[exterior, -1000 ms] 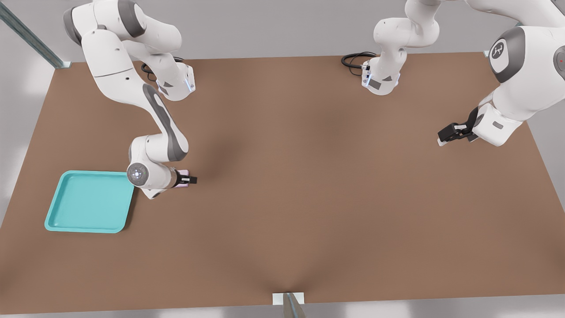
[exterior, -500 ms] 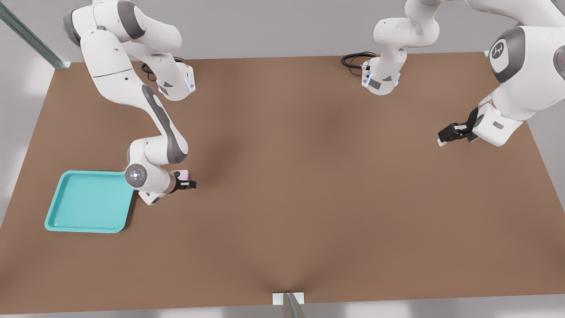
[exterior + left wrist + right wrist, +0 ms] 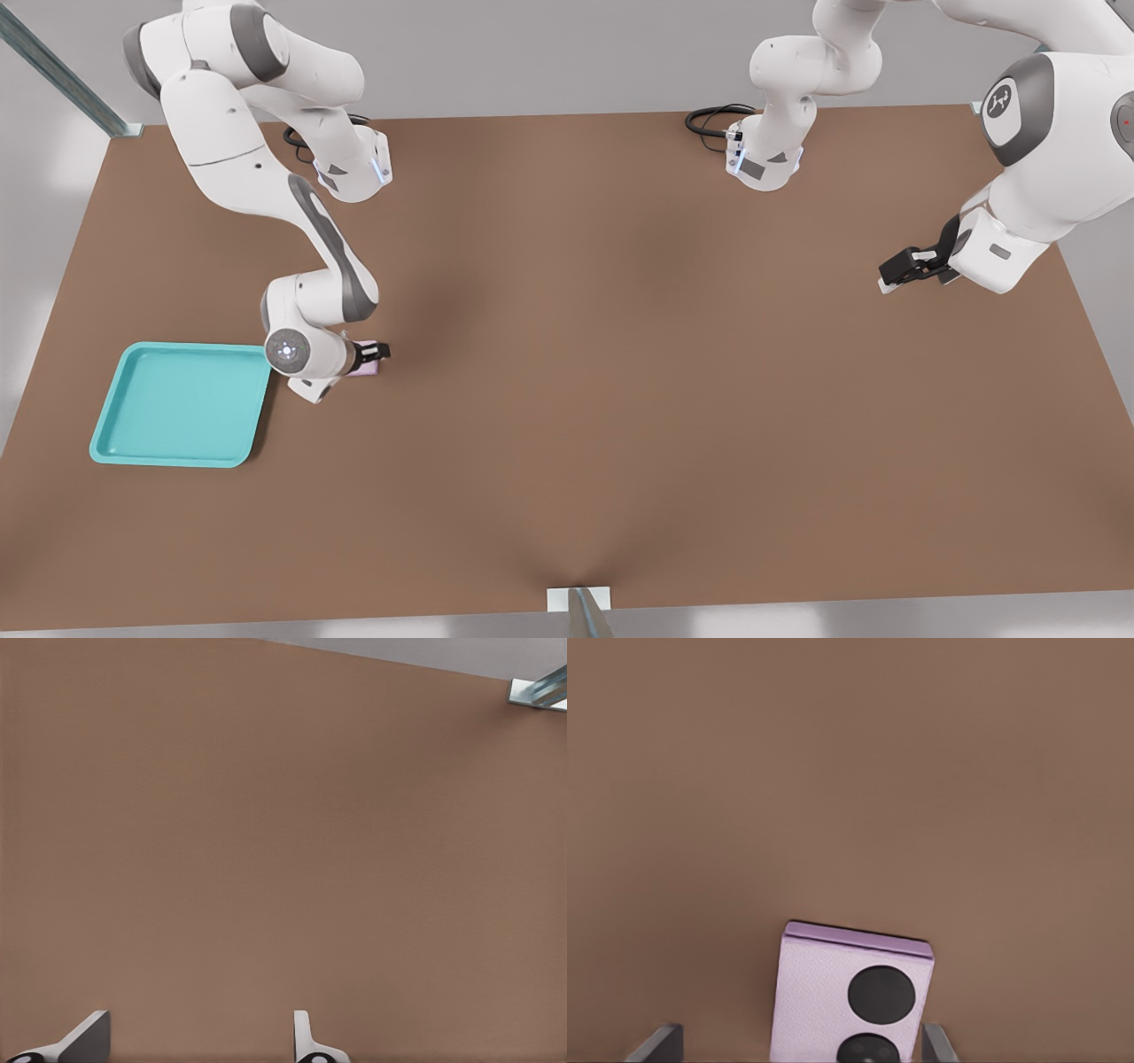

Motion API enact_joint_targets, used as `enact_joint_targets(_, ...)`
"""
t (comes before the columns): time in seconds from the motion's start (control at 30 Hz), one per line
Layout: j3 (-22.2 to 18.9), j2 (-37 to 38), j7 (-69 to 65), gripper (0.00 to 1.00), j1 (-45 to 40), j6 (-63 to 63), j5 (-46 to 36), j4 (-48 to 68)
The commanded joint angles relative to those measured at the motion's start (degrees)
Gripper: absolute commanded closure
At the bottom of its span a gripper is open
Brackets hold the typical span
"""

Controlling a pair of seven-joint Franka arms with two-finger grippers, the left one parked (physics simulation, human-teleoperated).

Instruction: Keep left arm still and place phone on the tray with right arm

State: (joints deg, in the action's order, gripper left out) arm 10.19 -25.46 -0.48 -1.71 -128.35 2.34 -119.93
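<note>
Right wrist view shows the lilac phone [image 3: 852,997] flat on the counter [image 3: 850,771] between the spread claw [image 3: 802,1045] fingers, ungrasped; stiff, light, slick, best pinched across its side edges.

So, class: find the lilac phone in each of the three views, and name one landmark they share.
Front view: phone under the gripper, just off the tray on its right.
Right wrist view: phone between the fingertips.
Left wrist view: not in it.
Shared landmark: the brown table.
</note>
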Motion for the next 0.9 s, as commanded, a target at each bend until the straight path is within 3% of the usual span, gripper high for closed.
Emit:
enact_joint_targets(0.0,0.00,-1.00,-4.36,0.00,-0.66,-2.17,-1.46,-0.65)
enact_joint_targets(0.1,-0.09,-1.88,-4.18,0.00,-0.75,-2.61,-5.15,-0.74)
enact_joint_targets(0.87,0.00,-2.32,-4.18,0.00,-2.77,-4.10,-5.24,-1.18)
